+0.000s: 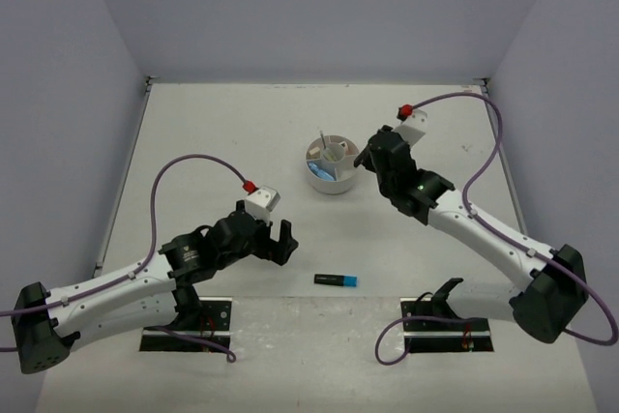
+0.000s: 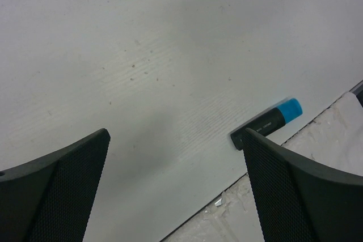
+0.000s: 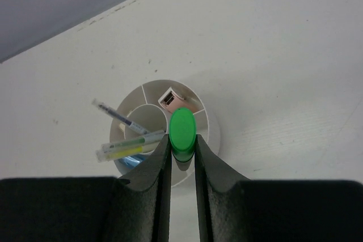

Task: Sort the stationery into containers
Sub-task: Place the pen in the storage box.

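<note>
"Right wrist view: why is the green-capped highlighter (image 3: 182,128) held end-on above the round white plastic organiser (image 3: 211,131)?"

"It is clamped between the closed-in fingers of the right gripper (image 3: 182,143), cap uppermost. It is probably meant to be lowered upright into a near wedge. Thin pens (image 3: 122,118) are already leaned in the middle."

"And why is the left gripper (image 2: 176,140) spread so wide?"

"Nothing is grasped there. The jaws are parted over the white table (image 2: 170,38). The black highlighter with the blue cap (image 2: 266,124) lies flat just beyond one finger, near the front edge. A wide opening is likely wanted so that it can be straddled."
</note>
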